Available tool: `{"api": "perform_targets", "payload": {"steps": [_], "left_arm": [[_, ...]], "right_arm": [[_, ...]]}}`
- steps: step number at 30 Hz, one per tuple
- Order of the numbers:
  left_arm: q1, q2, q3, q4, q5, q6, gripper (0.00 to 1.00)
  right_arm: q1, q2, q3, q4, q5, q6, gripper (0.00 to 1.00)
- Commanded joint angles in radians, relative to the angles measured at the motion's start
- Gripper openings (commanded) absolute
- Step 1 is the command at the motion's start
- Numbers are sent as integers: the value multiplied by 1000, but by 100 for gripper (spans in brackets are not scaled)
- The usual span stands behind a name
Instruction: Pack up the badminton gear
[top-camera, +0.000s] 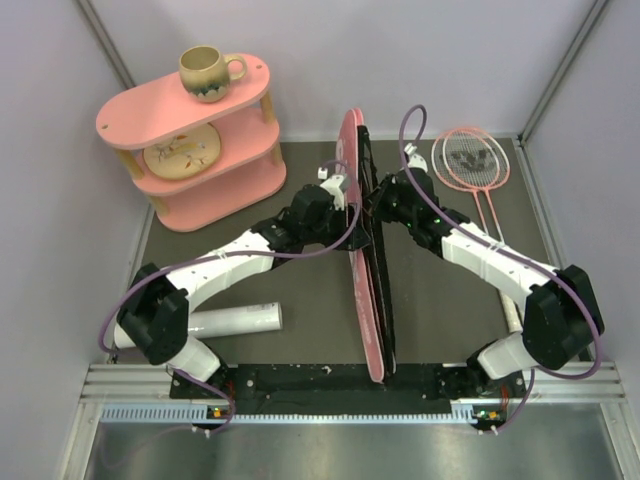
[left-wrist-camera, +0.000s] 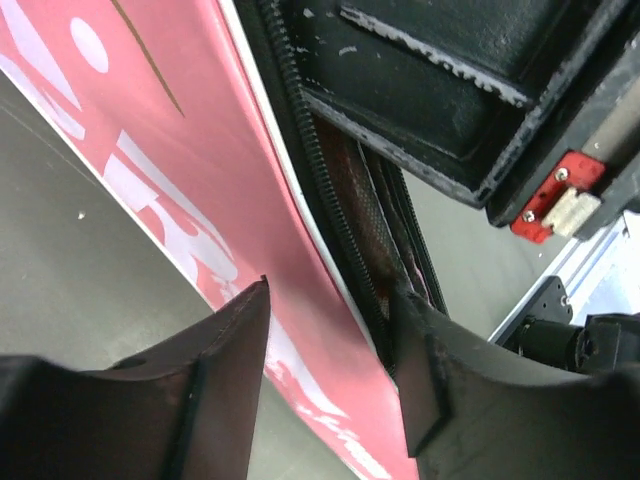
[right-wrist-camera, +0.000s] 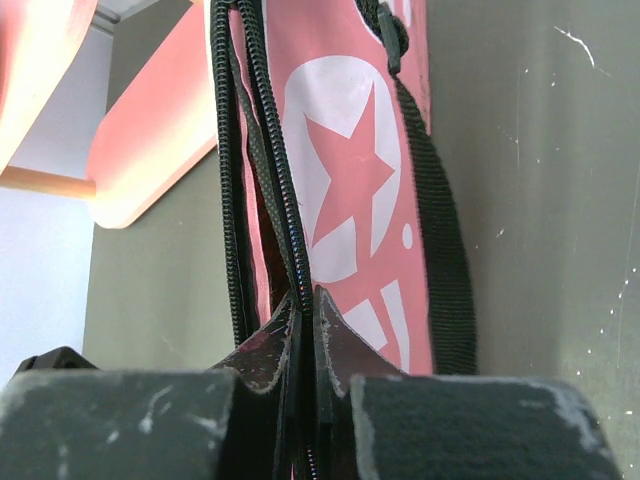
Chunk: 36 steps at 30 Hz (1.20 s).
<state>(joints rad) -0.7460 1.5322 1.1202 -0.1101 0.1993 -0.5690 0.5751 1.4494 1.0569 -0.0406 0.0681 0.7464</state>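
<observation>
The big pink bag stands on its edge in the middle of the table, its zip open along the top. My left gripper is open, its fingers straddling the bag's pink lettered side; one finger sits on the zip side. My right gripper is shut on the bag's black zip edge, pinched between its fingertips. Two pink rackets lie flat at the back right. A white tube lies at the front left. No shuttlecocks are in view.
A pink three-tier shelf stands at the back left, with a brown mug on top and a plate on its middle tier. A white object lies partly hidden under my right arm. Walls enclose the table.
</observation>
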Motion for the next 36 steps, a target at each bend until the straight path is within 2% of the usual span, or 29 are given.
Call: {"api": "perform_targets", "payload": {"steps": [1,2,4,6,7,8,11,13,14,16,18,23,28,31,32,34,35,36], "left_arm": [[0,12,52,-30,-100,14,46],[2,6,52,-31,-118,6,42],[0,-4,47,-37,-132,11,41],[0,-12,44,-45,-161,23,45],[0,-12,46,-49,-175,24,55],[2,-7,46,-54,-185,30,58],[19,28,59,-62,-227,46,59],[49,52,102,-104,-172,35,45],[88,66,118,-124,-147,44,23],[121,77,162,-169,-72,70,10],[157,74,191,-198,-58,95,0],[175,62,259,-266,-92,100,0],[175,89,262,-253,-90,70,0],[175,135,298,-296,-119,37,0],[175,164,308,-306,-129,18,0],[175,193,329,-316,-146,0,0],[175,227,335,-318,-146,-9,0],[177,245,352,-318,-140,-8,0]], "right_arm": [[22,-15,69,44,6,22,0],[22,-20,69,42,6,16,0],[22,-24,64,42,9,10,0],[23,-29,60,42,-2,2,0],[22,-27,61,44,-11,-2,0],[22,-24,61,54,-23,-10,0],[19,-9,71,82,-92,-15,0],[6,8,80,96,-174,-31,0],[-20,18,89,82,-200,-57,0],[-61,57,127,41,-281,-91,0],[-124,81,156,-11,-327,-160,0],[-162,144,204,-145,-266,-361,0],[-153,221,270,-171,-317,-363,0],[-141,255,311,-194,-320,-340,13],[-142,258,325,-232,-326,-323,25],[-142,229,356,-264,-355,-305,39],[-142,209,357,-280,-364,-300,51],[-142,175,347,-297,-364,-301,57]]}}
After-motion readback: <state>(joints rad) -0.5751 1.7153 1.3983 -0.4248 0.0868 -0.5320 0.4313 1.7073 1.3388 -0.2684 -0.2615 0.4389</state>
